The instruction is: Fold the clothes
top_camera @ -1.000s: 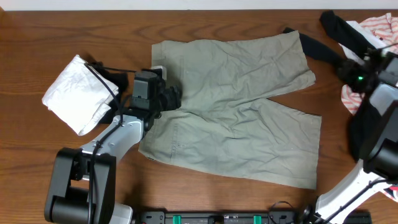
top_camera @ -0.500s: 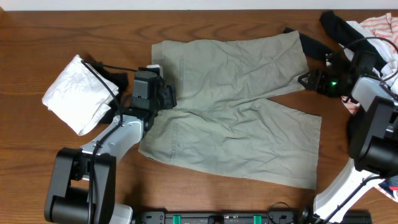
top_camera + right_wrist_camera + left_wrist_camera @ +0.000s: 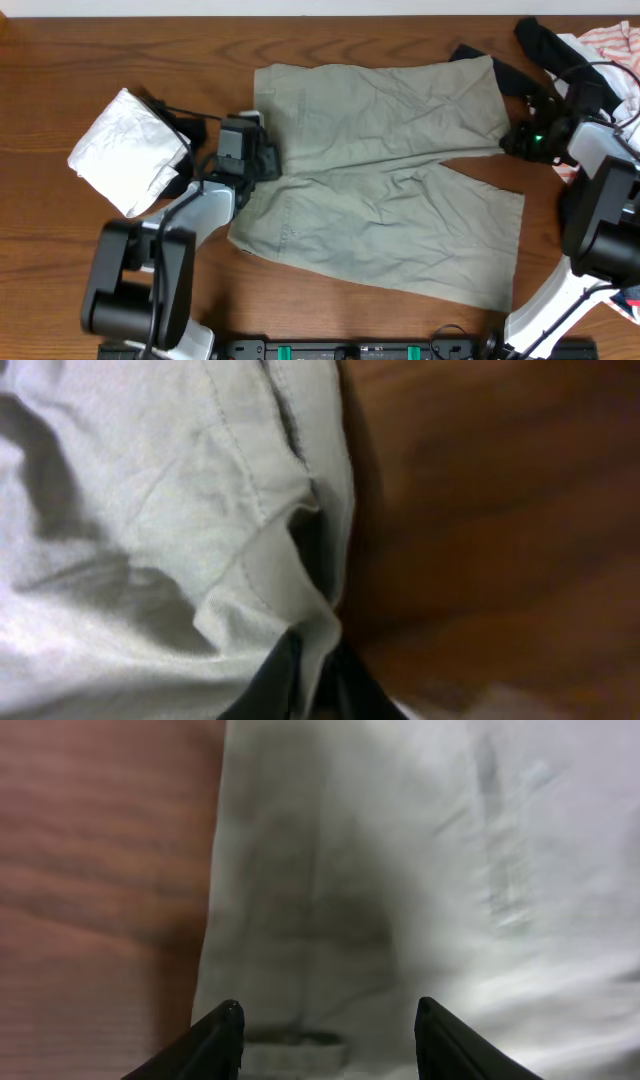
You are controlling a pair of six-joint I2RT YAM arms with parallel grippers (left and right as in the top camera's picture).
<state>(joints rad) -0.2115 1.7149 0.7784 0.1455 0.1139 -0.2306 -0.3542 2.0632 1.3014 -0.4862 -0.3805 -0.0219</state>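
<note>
The clothes, a pair of pale sage shorts [image 3: 380,170], lie spread flat and wrinkled on the wooden table, waistband to the left and both legs to the right. My left gripper [image 3: 268,160] sits over the waistband edge. In the left wrist view its jaws [image 3: 328,1010] stand open, with the cloth [image 3: 400,870] and a belt loop between the tips. My right gripper [image 3: 508,140] is at the hem of the far leg. The right wrist view shows it [image 3: 315,645] shut, with a fold of the hem [image 3: 150,510] pinched between the fingers.
A white folded cloth bundle [image 3: 125,150] lies left of the left arm. A black garment [image 3: 545,45] and a pink-and-white striped one [image 3: 610,40] are heaped at the back right, close behind the right arm. Bare wood [image 3: 60,60] surrounds the shorts.
My right gripper came in from the right to the far leg's hem and closed on it. The left jaws narrowed a little over the waistband. The shorts shifted slightly to the right.
</note>
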